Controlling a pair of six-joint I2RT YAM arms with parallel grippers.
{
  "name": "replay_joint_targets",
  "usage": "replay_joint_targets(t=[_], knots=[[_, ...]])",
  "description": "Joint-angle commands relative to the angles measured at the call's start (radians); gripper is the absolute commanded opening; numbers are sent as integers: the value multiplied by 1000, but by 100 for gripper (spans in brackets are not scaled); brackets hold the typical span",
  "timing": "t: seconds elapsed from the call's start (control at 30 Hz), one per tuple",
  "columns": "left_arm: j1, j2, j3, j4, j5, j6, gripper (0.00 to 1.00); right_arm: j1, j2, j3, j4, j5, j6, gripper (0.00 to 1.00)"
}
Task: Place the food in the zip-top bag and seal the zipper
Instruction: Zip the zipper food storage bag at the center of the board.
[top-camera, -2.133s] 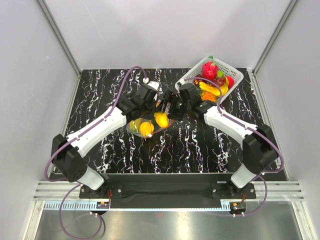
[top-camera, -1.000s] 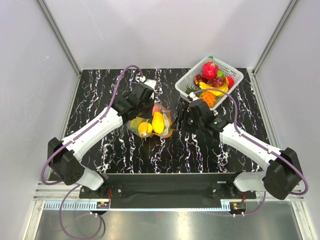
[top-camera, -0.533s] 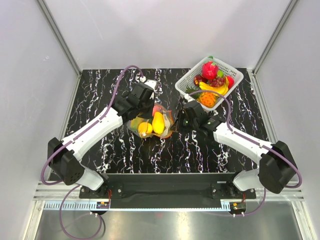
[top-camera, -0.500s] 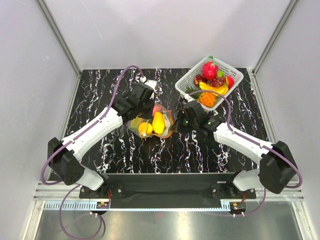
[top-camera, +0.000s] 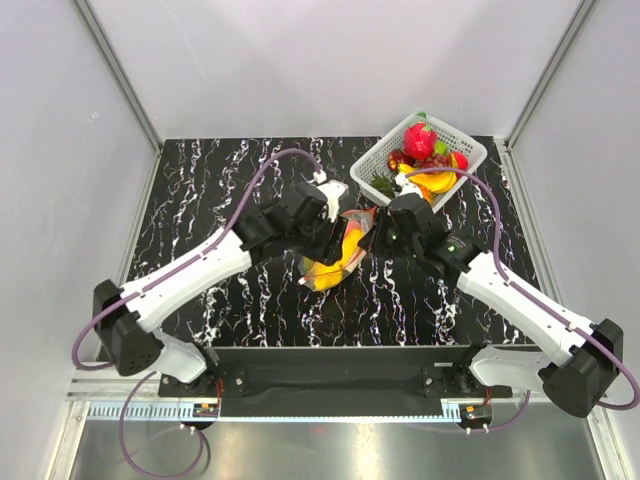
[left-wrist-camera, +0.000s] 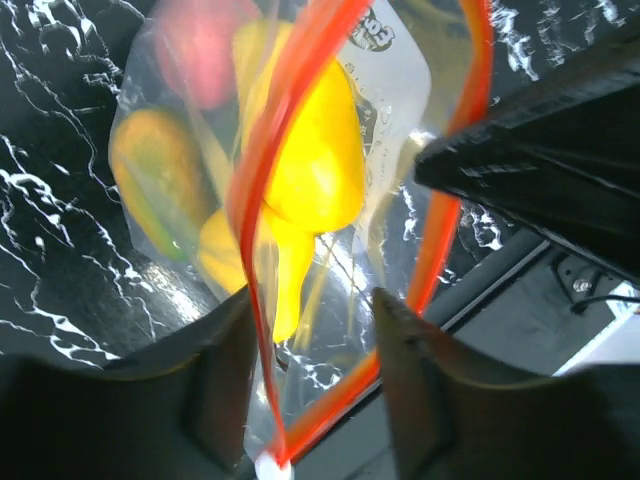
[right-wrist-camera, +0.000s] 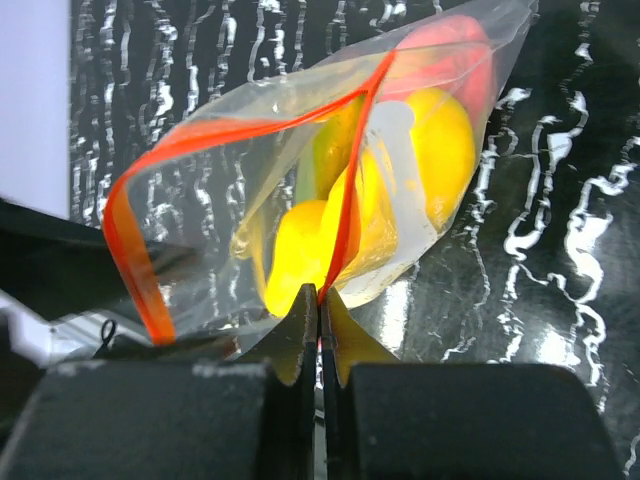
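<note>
Zip-top bag (top-camera: 338, 258) over the middle of the counter (top-camera: 200, 200), between the two grippers and near the white basket (top-camera: 470, 150). The right gripper (right-wrist-camera: 320, 295) is closed tight, pinching the red-orange zipper (right-wrist-camera: 200, 135) at one end of the mouth. The fingers of the left gripper (left-wrist-camera: 310, 295) stand partly apart with a stretch of zipper between them; contact cannot be told. The mouth gapes open. Yellow, orange and red food (right-wrist-camera: 440, 150) lies inside the bag, and more fills the basket.
</note>
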Motion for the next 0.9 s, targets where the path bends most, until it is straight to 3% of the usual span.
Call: replay_joint_targets(t=[0.0,0.07,0.1,0.23,0.3,0.43,0.5,0.87], knots=[[5,-130,-7,55,37,19,61,8,-10,23,-42,72,4,0],[4,-199,-21,56,42,38,90,8,-15,17,-45,78,9,0],[4,-220,-28,50,45,49,99,6,-21,14,-42,78,9,0],[5,-337,-65,13,-45,78,99,8,-33,25,-50,95,10,0],[5,-459,-185,71,-98,69,99,8,-33,34,-57,101,9,0],[5,-691,-494,420,-60,14,99,6,-32,51,-59,95,15,0],[2,-749,-614,498,-46,-13,99,9,-25,58,-63,95,18,0],[1,-837,-880,730,-53,23,98,6,-16,80,-74,103,18,0]])
